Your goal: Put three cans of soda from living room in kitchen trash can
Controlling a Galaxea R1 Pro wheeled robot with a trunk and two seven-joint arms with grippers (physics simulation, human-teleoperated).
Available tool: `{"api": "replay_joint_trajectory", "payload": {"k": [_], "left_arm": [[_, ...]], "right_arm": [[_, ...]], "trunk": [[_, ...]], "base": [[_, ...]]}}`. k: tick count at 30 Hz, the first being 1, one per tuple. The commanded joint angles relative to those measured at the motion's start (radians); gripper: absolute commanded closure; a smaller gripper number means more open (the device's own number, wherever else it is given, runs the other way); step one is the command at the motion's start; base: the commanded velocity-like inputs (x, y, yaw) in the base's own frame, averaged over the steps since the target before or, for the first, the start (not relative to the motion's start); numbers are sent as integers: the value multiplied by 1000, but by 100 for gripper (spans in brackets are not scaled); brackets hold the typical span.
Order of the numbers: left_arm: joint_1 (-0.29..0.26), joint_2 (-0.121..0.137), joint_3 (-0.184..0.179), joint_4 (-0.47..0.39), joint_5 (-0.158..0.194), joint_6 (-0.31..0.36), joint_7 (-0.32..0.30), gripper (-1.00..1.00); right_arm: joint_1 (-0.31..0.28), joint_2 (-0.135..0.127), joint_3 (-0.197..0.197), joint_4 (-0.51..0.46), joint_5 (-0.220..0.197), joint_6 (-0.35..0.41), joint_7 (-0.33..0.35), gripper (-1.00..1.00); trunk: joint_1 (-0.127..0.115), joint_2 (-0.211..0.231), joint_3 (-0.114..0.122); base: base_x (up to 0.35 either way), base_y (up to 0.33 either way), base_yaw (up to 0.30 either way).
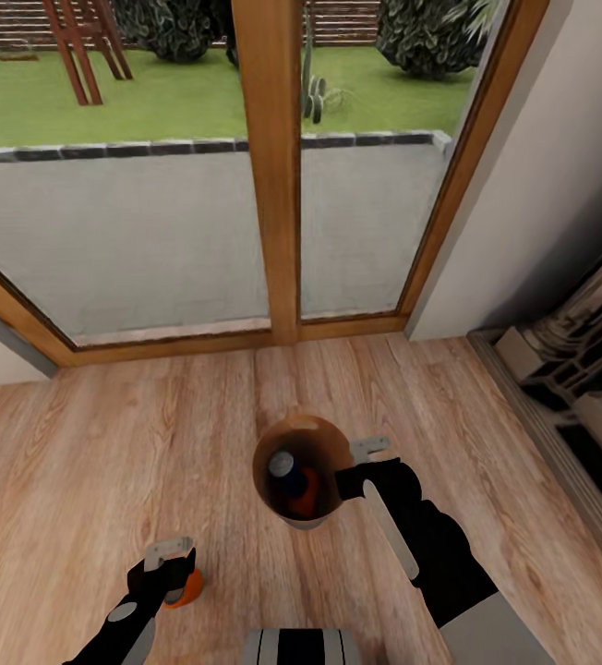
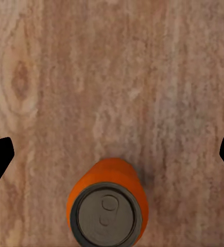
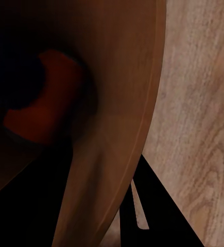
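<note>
Gripping trash can (image 1: 287, 510) rim w/ right gripper (image 1: 355, 465), 2 cans inside; left gripper (image 1: 174, 565) wide open over orange can (image 1: 186, 589) at 7 o'clock.

Bin (image 1: 287, 503) w/ 2 cans; right pincer (image 1: 361, 466) at rim; left pincer (image 1: 174, 563) over orange can (image 1: 188, 591).

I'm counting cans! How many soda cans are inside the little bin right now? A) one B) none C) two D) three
C: the bin holds the dark blue can and an orange can, while the other orange can stands on the floor by the left gripper.
</note>
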Motion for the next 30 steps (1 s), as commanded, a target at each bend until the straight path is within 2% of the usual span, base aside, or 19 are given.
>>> {"api": "replay_joint_trajectory", "payload": {"k": [1, 30], "left_arm": [[0, 0, 0, 0, 0, 0, 0, -100], [0, 1, 0, 0, 0, 0, 0, -100]], "right_arm": [[0, 0, 0, 0, -13, -2, 0, 100], [0, 0, -2, -1, -14, 0, 0, 100]], "trunk": [[0, 0, -1], [0, 0, -47]], "base": [[12, 0, 0], [1, 0, 0]]}}
